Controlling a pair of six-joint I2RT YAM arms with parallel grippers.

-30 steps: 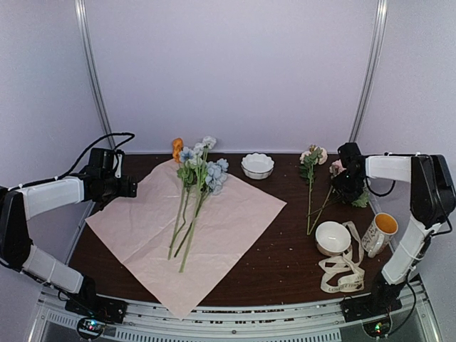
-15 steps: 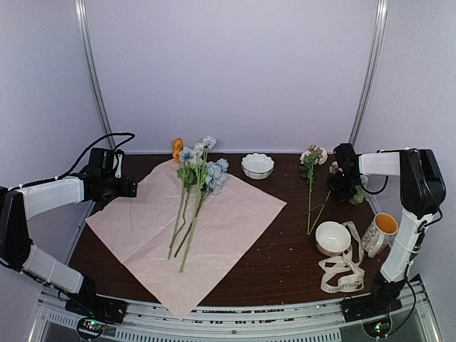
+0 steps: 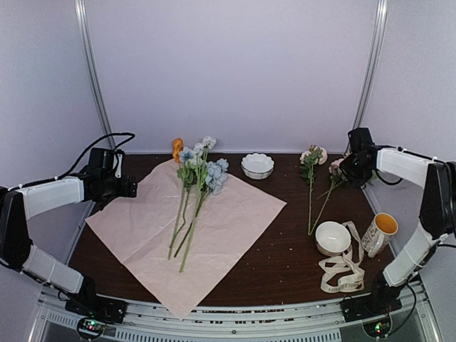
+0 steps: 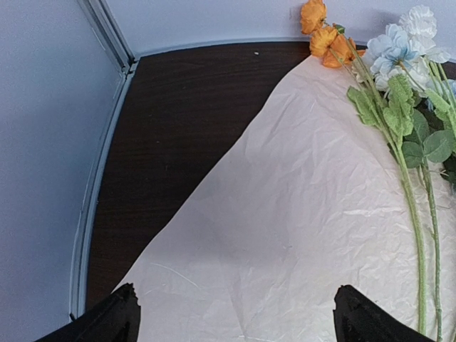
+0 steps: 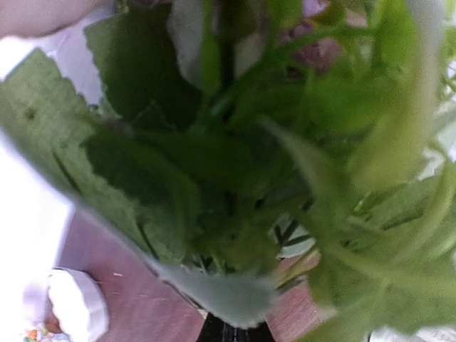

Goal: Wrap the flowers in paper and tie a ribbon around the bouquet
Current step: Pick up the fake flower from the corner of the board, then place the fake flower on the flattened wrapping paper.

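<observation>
Gathering step: one stray stem in hand, wrapping not yet begun

Your right gripper (image 3: 345,171) is clamped tight on the leafy upper end of a pink-bloomed stem (image 3: 324,201) at the far right of the table (image 3: 285,260). Its wrist view is mostly blurred leaves, so you cannot judge from there how secure the hold is. A second loose stem (image 3: 310,187) lies just beside it on the bare wood. The flowers (image 3: 197,182) lie in a bunch across the paper (image 3: 235,214), blooms toward the far corner, with the sheet spread flat and unfolded. The ribbon (image 3: 340,274) sits in a loose heap near the right arm's base, untouched.

Your left gripper (image 4: 231,317) hangs over the paper's left edge, jaws fully spread and holding nothing.

By the look of it, the next move is to carry the held stem across and lay it alongside the bunch, heads matching. Lift it well clear first: the long stem trails low and could drag the neighbouring stem with it.
</observation>
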